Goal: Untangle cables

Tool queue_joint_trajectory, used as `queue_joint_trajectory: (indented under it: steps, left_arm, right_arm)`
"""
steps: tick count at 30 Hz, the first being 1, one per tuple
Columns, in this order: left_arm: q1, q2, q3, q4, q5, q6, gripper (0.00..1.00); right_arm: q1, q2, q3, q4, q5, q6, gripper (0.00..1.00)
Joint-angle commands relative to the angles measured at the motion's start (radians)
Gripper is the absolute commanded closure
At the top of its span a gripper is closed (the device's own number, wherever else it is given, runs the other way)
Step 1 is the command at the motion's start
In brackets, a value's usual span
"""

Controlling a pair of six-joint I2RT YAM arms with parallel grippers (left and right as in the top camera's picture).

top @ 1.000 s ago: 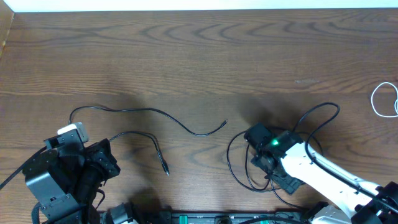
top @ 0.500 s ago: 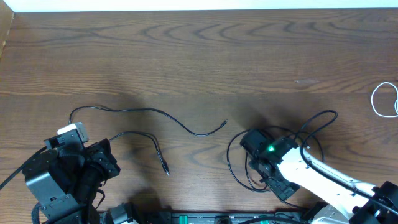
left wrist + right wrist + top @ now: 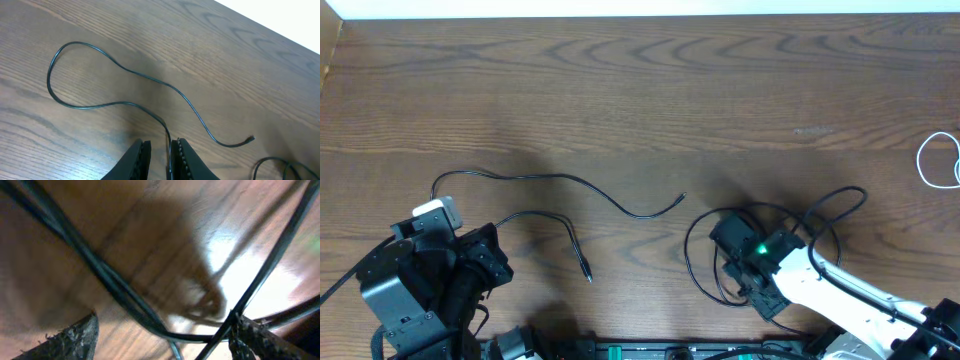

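Beyond the long black cable (image 3: 560, 178), toward the far edge, the table (image 3: 620, 80) is bare wood right across, the widest open stretch for either arm. That cable runs from a small plug at its right end, curls into a loop at its left end and doubles back on the near side to a second plug. The left arm (image 3: 420, 275) covers part of the loop's return.

Just right of the cable's right-hand plug lies the black tangle (image 3: 693, 262), several thin loops crossing one another. The right gripper (image 3: 728, 232) sits directly over them, and the white right arm (image 3: 840, 290) hides their near part. Far to the right of the cable, the white cable (image 3: 938, 160) sits at the frame's edge, cut off so that only a curl shows.

From the left wrist, the left gripper (image 3: 160, 146) has its fingers close together with a thin slot between them. The long black cable's line runs into that slot, but the fingers are well above it, not touching it.

From the right wrist, everything is blurred and very near. The right gripper is spread wide, with one of its fingertips (image 3: 75, 337) in each lower corner. Black strands cross on the wood between them, none pinched.
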Motion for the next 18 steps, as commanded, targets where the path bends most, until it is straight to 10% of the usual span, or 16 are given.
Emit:
queue_joint_trajectory:
  steps: [1,11,18]
  left_arm:
    - [-0.002,-0.001,-0.006,-0.002,-0.002,-0.002,0.80]
    - [-0.002,-0.001,-0.006,-0.002,-0.002,-0.002,0.80]
    - [-0.002,-0.001,-0.006,-0.002,-0.002,-0.002,0.80]
  right_arm:
    - [0.005,0.023,-0.096,0.077,0.001,0.000,0.15]
    - [0.005,0.023,-0.166,0.174,0.009,-0.014,0.21]
    - [0.005,0.023,-0.166,0.223,0.018,-0.062,0.66]
